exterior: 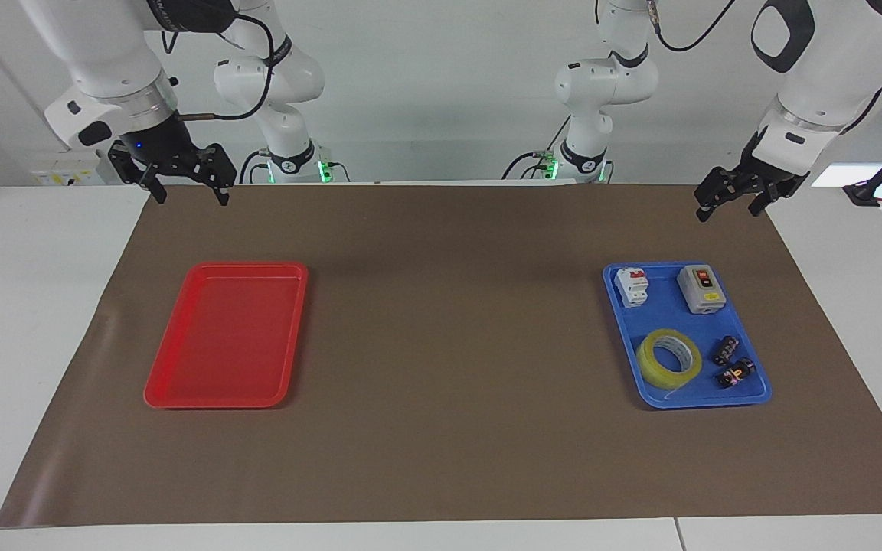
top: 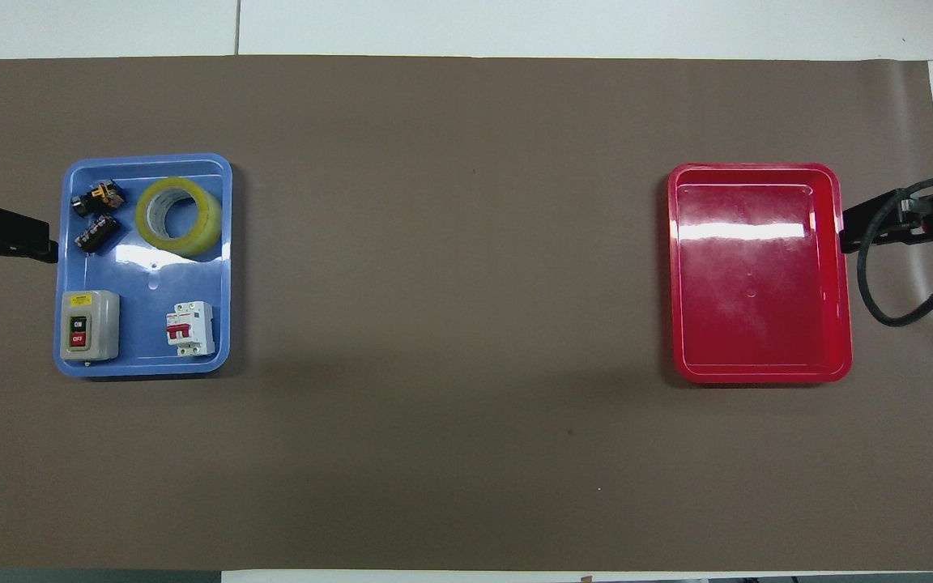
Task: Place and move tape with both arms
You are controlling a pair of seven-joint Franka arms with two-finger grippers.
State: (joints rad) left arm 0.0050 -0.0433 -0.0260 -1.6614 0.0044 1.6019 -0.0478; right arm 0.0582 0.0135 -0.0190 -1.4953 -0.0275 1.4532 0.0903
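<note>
The tape (exterior: 668, 358) is a translucent yellow roll with a whitish core. It lies flat in the blue tray (exterior: 667, 308) at the left arm's end of the table, in the part of the tray farther from the robots. It also shows in the overhead view (top: 179, 217). My left gripper (exterior: 728, 212) is open and empty, raised over the mat's edge beside the blue tray (top: 142, 279). My right gripper (exterior: 190, 197) is open and empty, raised over the mat's edge near the red tray (exterior: 227, 337). Both arms wait.
The red tray (top: 758, 283) at the right arm's end holds nothing. The blue tray also holds a grey on/off switch box (exterior: 701, 289), a white circuit breaker (exterior: 632, 286) and two small black connectors (exterior: 726, 350) beside the tape. A brown mat (exterior: 449, 344) covers the table.
</note>
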